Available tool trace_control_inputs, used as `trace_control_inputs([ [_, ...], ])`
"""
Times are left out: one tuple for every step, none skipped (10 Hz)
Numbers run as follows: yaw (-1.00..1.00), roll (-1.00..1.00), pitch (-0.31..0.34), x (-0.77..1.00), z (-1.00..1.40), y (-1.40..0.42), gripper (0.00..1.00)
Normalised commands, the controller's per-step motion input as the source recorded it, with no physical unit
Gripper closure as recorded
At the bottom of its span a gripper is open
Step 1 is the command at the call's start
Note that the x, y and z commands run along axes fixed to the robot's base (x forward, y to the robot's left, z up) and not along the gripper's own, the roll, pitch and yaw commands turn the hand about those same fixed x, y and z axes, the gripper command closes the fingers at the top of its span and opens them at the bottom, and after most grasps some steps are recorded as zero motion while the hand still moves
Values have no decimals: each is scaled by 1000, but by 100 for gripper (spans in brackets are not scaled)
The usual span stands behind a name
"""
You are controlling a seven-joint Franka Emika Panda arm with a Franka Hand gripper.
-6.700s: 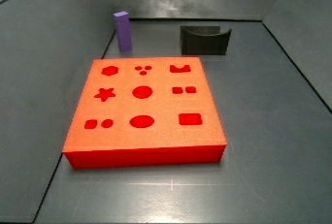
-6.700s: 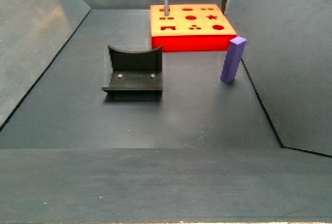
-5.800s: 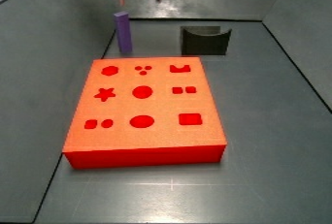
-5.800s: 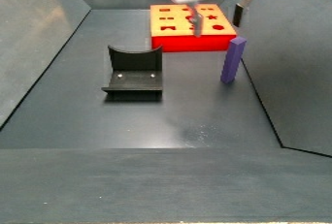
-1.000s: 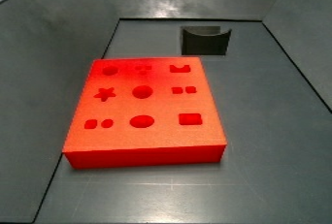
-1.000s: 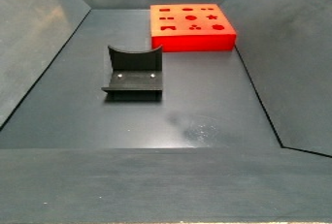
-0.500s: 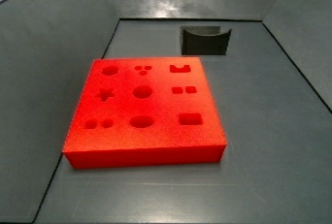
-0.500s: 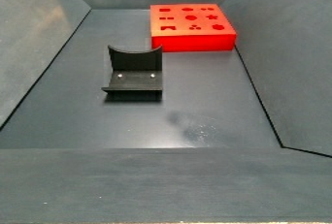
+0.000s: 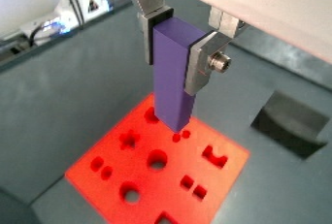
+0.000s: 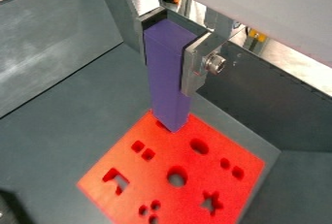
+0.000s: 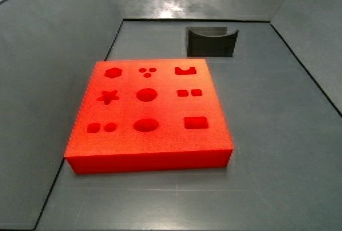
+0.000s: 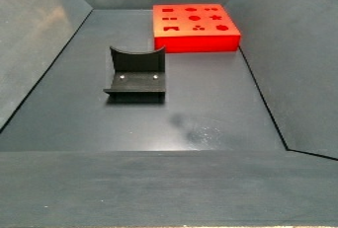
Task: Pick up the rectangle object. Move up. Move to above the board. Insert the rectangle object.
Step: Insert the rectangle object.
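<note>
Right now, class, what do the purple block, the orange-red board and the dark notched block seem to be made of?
The rectangle object, held in the gripper above the board: matte, even purple, probably plastic or foam. The board: matte orange-red, clean-edged cut-outs, likely foam or plastic. The fixture: dark, faintly glossy, perhaps plastic or metal.

Light is even and fairly bright from overhead. The flat orange-red slab with shaped cut-outs [image 11: 150,110] glows saturated, almost overexposed, in a side view. Both wrist views are soft; the silver-fingered gripper [image 9: 178,36] holding the matte purple block [image 9: 173,73] looks slightly blurred. The far wall shows pale glare.
</note>
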Motion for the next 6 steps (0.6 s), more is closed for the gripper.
trace_control_inputs([
  [63, 54, -173, 614, -794, -720, 100],
  [126, 0, -159, 620, -769, -540, 100],
  [254, 0, -190, 577, -534, -197, 100],
  [294, 0, -190, 554, -486, -120, 100],
  [360, 0, -196, 514, -391, 0, 100],
  [331, 0, -169, 520, -446, -69, 100],
])
